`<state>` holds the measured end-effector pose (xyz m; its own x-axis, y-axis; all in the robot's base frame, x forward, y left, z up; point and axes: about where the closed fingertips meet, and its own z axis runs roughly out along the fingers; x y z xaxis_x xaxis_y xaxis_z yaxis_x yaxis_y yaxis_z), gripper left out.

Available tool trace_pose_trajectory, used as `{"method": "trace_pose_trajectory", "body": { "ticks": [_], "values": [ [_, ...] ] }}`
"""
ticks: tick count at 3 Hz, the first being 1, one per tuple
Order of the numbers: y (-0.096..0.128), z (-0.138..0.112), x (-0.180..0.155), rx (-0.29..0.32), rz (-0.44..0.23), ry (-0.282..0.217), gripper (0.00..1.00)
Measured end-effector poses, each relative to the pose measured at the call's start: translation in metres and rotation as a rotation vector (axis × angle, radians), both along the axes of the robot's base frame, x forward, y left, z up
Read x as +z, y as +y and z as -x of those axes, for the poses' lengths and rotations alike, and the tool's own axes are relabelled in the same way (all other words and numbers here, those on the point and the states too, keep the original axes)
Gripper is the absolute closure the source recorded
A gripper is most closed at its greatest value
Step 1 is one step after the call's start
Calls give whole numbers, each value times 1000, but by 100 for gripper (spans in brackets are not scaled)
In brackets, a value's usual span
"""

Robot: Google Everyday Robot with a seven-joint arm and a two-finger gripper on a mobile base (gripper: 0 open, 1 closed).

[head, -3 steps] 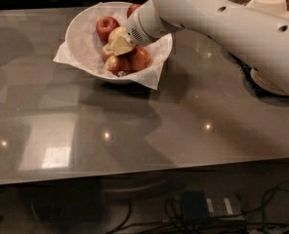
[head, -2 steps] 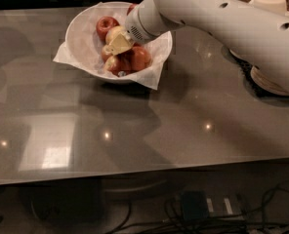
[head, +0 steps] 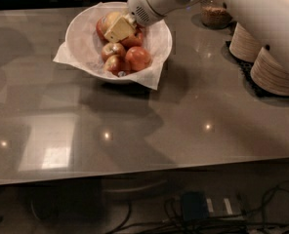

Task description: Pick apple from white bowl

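White paper, its corners hanging over the rim, lines the wide, shallow white bowl standing toward the far left of the glossy grey table. Inside lie several darker red apples on the near side, and the pale yellow apple, faintly blushed pink-red, is lifted above them. The white robot arm reaches in from the upper right. Its gripper, pale yellow at the tip, sits above the bowl, right against the pale yellow apple and partly covering it. The gripper is closed, gripping the fruit. Two stacks of beige paper plates stand at the table's right edge, well apart from the bowl.
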<state>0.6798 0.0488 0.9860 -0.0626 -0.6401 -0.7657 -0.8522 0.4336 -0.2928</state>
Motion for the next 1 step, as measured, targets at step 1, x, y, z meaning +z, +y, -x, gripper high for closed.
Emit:
{"method": "trace_pose_trajectory", "body": {
  "ticks": [1],
  "values": [
    [-12,17,44,106,-7,-29,100]
  ]
}}
